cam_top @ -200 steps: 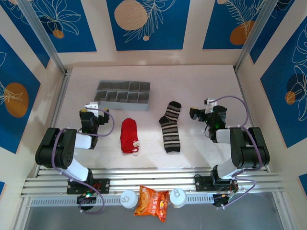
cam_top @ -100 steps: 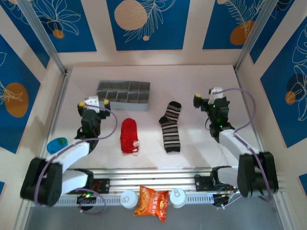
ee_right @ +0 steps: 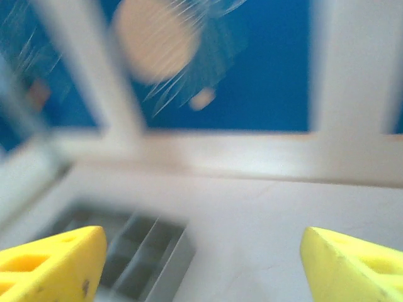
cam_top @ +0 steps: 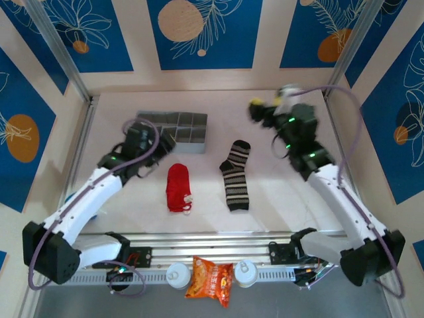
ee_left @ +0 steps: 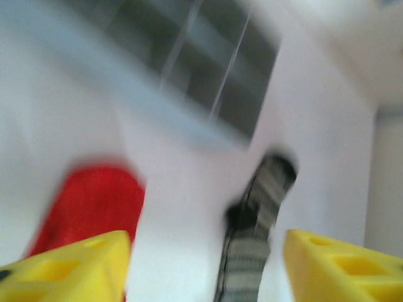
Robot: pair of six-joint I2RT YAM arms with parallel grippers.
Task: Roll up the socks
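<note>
socks: red sock (cam_top: 177, 188) lies on the white worktop (cam_top: 278, 199) a little left of centre, nearer the near edge than the far one. it looks short and bunched, with a small pale tag at its near end. striped sock (cam_top: 236, 175), black with grey-white bands, lies flat and at full length just right of centre. the two run roughly side by side and are apart, not touching, with bare worktop between them.

grey divided tray (cam_top: 189, 129) sits toward the far left corner, beyond the red sock.

left gripper (ee_left: 204, 270): yellow fingers (ee_left: 69, 267) are spread wide, nothing between them. from above it hangs over the tray's near edge, clear of both socks. its wrist view is blurred and takes in both socks and the tray.

right gripper (ee_right: 201, 264): fingers wide apart, holding nothing. from above it is raised near the far right corner, beyond the striped sock and well apart from it. wrist view blurred; tray and blue wall panels ahead.

orange snack packet (cam_top: 210, 279) lies on the rail off the near edge, between the arm bases.
</note>
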